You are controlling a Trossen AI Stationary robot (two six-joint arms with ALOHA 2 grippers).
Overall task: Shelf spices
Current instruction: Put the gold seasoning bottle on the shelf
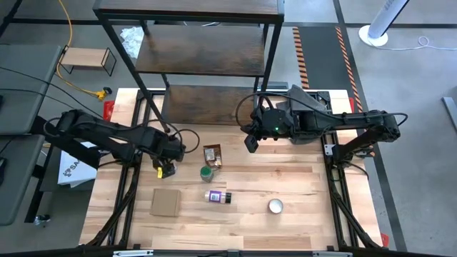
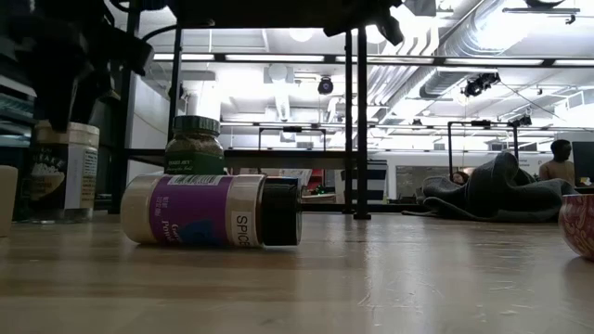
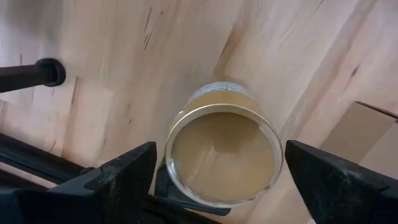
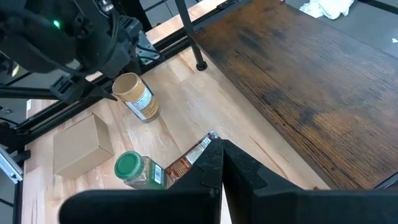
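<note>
**Tan-lidded jar framed by the left gripper, approach to grasp**

The tan-lidded jar [image 3: 222, 152] stands upright on the table [image 1: 300, 185], near the shelf's [image 1: 214, 100] front left post. The left gripper [image 1: 168, 165] hangs directly over it with its jaws wide; in the left wrist view one dark finger lies to each side of the lid, apart from it, so nothing is held. Judged from this, the step in hand is the descent and closure on this jar.

To do it well, the lid should sit midway between the fingers [image 3: 124, 177] before lowering; it appears nearer one finger than the other, so a small sideways correction would prevent the jar being nudged over. Closure belongs on the body below the lid, with the jar kept vertical for the lift.

The right gripper [image 4: 219, 163] waits above the table in front of the lowest board, its jaws pressed together and empty. To the left and front of it lies the brown-orange pouch [image 1: 212, 154], with the green-lidded jar [image 1: 206, 173] upright beside it. The dark-capped jar [image 2: 212, 211] lies on its side nearer the front edge. A cardboard square [image 1: 165, 202] and a silvery disc [image 1: 275, 206] also rest on the table. No spice is on the shelf yet.
</note>
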